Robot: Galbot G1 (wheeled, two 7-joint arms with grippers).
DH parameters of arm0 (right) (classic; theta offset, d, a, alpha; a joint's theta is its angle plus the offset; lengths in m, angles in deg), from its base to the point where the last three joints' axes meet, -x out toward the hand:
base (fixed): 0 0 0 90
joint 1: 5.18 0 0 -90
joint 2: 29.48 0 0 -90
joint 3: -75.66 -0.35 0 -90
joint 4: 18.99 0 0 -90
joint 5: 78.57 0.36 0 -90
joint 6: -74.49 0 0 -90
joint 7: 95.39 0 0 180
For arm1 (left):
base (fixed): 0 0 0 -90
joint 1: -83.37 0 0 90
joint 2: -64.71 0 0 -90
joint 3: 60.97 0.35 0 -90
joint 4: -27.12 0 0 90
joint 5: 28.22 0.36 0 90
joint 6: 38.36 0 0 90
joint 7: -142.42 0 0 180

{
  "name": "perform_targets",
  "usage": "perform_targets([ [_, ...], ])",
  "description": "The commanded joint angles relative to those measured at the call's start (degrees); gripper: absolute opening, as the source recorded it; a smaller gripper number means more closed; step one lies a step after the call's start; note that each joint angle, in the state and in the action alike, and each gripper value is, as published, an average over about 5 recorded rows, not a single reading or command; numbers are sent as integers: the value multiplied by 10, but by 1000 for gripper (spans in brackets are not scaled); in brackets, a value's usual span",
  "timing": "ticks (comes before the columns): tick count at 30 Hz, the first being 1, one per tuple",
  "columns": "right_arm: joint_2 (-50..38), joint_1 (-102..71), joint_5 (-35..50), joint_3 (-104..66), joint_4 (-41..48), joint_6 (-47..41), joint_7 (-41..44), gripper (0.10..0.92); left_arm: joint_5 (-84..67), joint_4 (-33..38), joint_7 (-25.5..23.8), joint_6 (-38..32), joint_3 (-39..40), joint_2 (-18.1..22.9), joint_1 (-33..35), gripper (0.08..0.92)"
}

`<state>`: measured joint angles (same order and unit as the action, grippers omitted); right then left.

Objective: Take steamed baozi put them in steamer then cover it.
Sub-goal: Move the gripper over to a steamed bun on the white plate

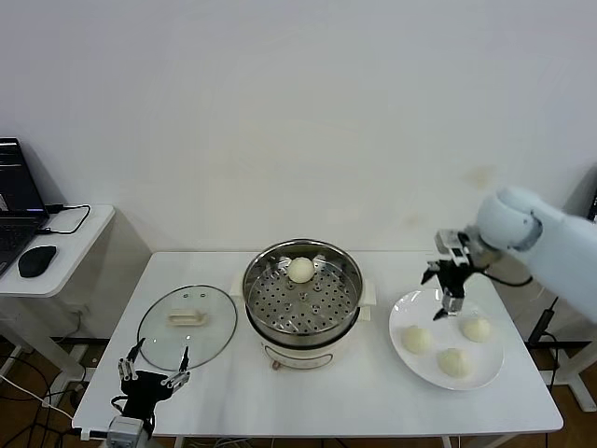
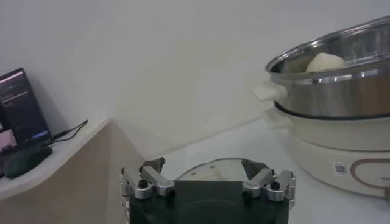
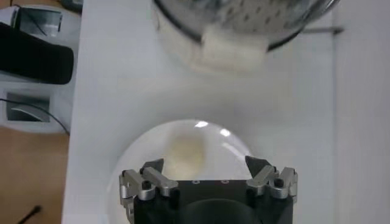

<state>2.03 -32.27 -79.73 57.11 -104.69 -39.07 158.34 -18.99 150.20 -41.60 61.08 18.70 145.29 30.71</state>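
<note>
The steamer (image 1: 301, 299) stands mid-table, a shiny pot on a cream base, and one steamed baozi (image 1: 300, 270) lies on its perforated tray. Three more baozi (image 1: 416, 339) (image 1: 476, 328) (image 1: 453, 362) rest on a white plate (image 1: 422, 371) to its right. My right gripper (image 1: 448, 303) hangs open just above the plate's far edge, empty; in the right wrist view one baozi (image 3: 186, 152) lies on the plate (image 3: 234, 146) ahead of the gripper (image 3: 204, 163). My left gripper (image 1: 152, 378) waits open at the table's front left, beside the glass lid (image 1: 187, 325).
A side table (image 1: 75, 243) at the far left carries a laptop (image 1: 17, 201) and a mouse (image 1: 36, 261). The white wall runs close behind the table. In the left wrist view the steamer (image 2: 341, 79) rises beyond the lid (image 2: 207, 170).
</note>
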Motion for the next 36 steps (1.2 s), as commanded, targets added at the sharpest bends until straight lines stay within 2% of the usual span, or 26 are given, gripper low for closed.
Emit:
perform_targets([
  [1, 9, -121, -44, -76, 23, 1, -18, 823, 2, 4, 0, 0, -1, 0, 2, 823],
  [12, 76, -147, -66, -93, 90, 22, -60, 823, 3, -19, -1, 1, -2, -4, -5, 823],
  [36, 113, -158, -103, -94, 145, 48, -63, 823, 6, -38, -4, 3, -2, -6, -17, 823],
])
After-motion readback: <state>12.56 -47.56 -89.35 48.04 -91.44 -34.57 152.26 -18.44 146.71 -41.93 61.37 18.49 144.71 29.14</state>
